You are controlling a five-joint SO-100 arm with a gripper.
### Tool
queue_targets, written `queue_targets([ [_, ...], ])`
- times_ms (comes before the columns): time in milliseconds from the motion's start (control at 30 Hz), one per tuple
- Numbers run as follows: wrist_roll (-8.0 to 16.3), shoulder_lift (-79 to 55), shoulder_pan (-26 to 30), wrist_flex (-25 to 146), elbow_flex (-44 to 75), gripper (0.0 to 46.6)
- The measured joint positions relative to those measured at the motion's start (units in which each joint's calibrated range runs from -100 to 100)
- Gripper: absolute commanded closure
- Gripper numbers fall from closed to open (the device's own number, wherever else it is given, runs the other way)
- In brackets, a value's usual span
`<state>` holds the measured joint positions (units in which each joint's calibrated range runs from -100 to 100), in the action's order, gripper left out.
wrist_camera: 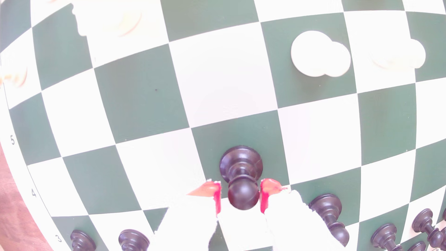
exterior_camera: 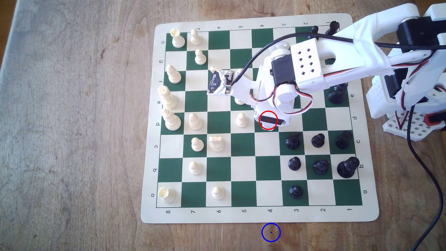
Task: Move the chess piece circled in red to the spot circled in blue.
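We see the pincer (wrist_camera: 241, 195) spread around the ball head of the black pawn (wrist_camera: 241, 173), whose base stands on a green square; the red pads (wrist_camera: 264, 200) sit just beside it, so closing grips evenly. The blue-ringed spot (exterior_camera: 271, 232) waits on the bare tabletop (exterior_camera: 72, 120), just beside the board edge.

A green-and-cream chessboard mat (exterior_camera: 243, 214) lies on a wooden table (exterior_camera: 72, 120); cream pieces (exterior_camera: 195, 120) line its far-left edge, black pieces (exterior_camera: 318, 166) its right.

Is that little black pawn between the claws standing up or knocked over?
Upright: the small black plastic pawn stands on its round base on a green square.
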<state>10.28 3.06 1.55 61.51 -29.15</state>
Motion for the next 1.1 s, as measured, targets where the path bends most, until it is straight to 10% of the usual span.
queue_targets([
  [1100, 0.7, -2.7, 1.0, 0.3, 3.9, 46.4],
])
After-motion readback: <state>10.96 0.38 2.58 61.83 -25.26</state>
